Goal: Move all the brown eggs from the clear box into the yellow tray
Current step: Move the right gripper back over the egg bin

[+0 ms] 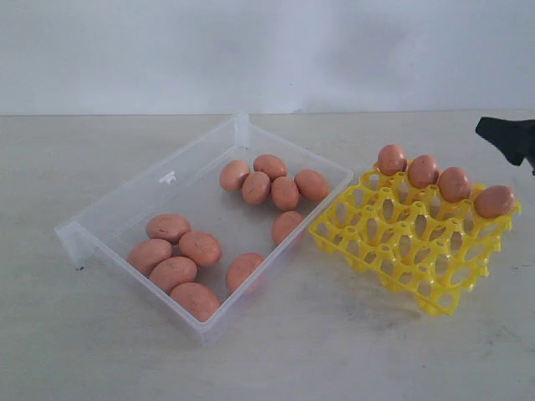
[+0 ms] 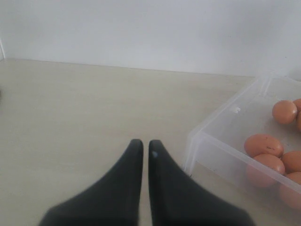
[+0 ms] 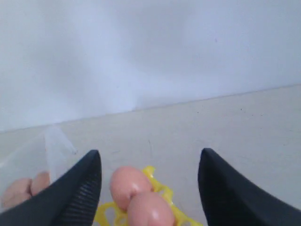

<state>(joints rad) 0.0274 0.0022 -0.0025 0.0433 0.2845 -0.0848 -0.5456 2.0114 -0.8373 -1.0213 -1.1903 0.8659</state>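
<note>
The clear box lies left of centre with several brown eggs in two loose clusters. To its right sits the yellow tray, whose back row holds several brown eggs. My right gripper hangs at the right edge, just behind the tray's far right corner. In the right wrist view it stands open above two tray eggs, holding nothing. My left gripper is shut and empty over bare table, beside a corner of the clear box. The exterior view does not show it.
A pale tabletop carries everything and a white wall rises behind it. The box has a small tab on its far wall.
</note>
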